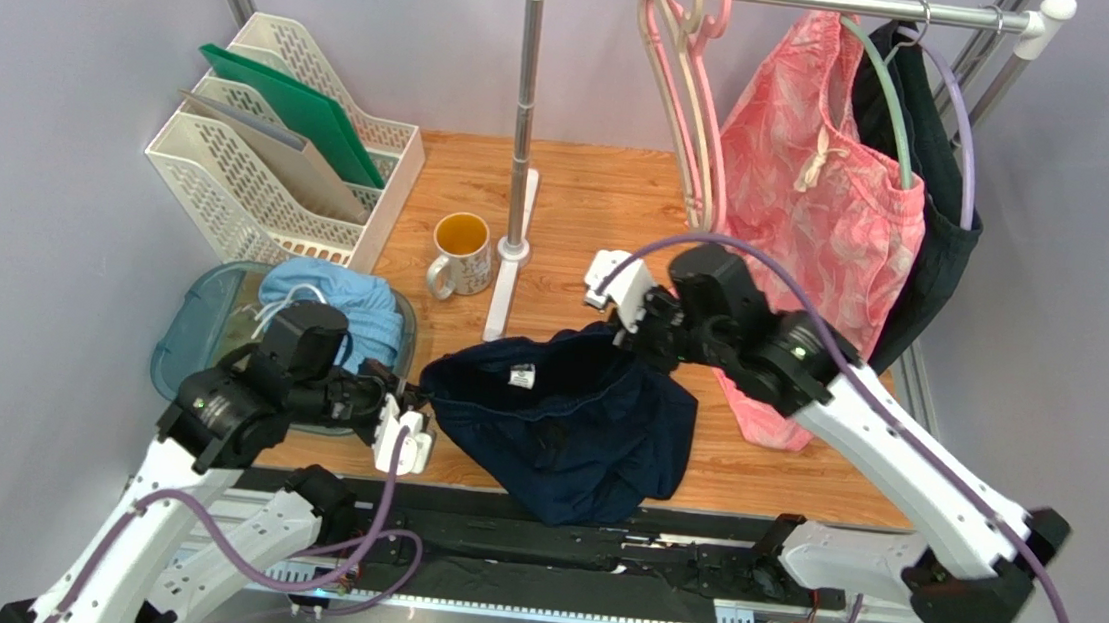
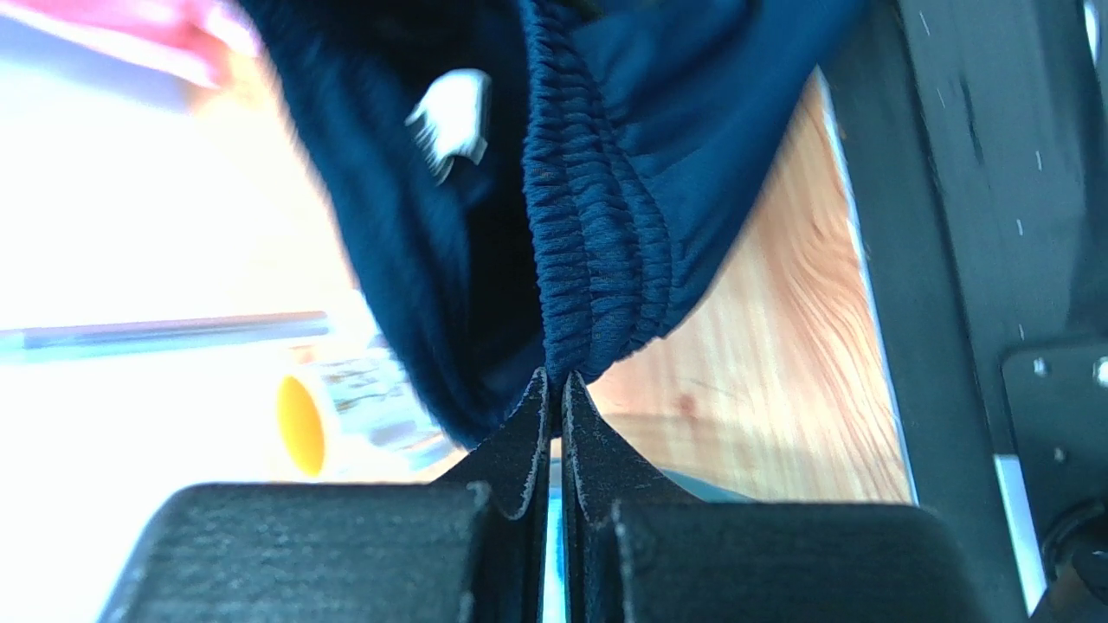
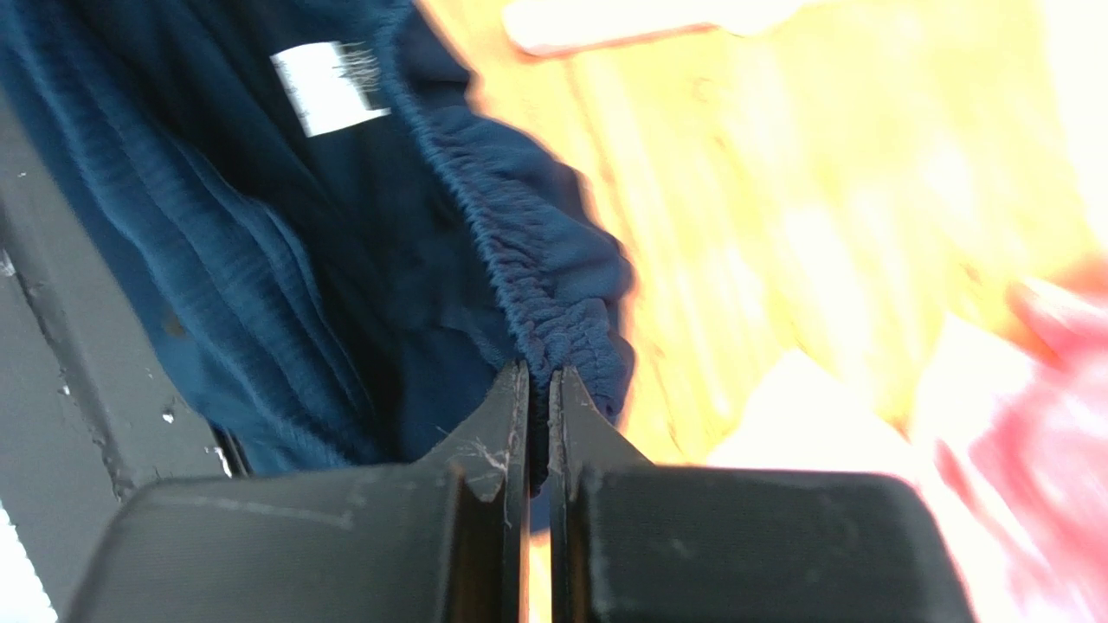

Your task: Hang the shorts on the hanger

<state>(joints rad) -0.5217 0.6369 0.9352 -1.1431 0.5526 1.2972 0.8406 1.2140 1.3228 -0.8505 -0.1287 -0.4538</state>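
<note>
Left arm: folded at the elbow over the near table edge, wrist turned inward toward the other arm. The left gripper (image 1: pixel 420 417) is clamped tight on one end of the gathered waistband of the shorts (image 1: pixel 581 427). In the wrist view the fingertips (image 2: pixel 527 428) meet, with elastic pleats wedged between them.

Right arm: reaches diagonally from its base out over the table, wrist aimed back toward the left arm. The right gripper (image 1: pixel 638 337) is pinched on the opposite waistband end, and fabric fills the thin slit between its pads.

The shorts hang stretched between the two grippers. The white label (image 1: pixel 522 378) sits between them, and the legs sag below to the table's front edge.

Just beyond the left gripper is a light blue garment (image 1: pixel 342 311). Farther on stand a mug (image 1: pixel 460 254) and the rack post (image 1: pixel 524 128).

Pink patterned shorts (image 1: pixel 827 200) hang right behind the right wrist. The hanger (image 1: pixel 660 77) hangs on the rail, well beyond and above the right gripper and clear of the shorts.
</note>
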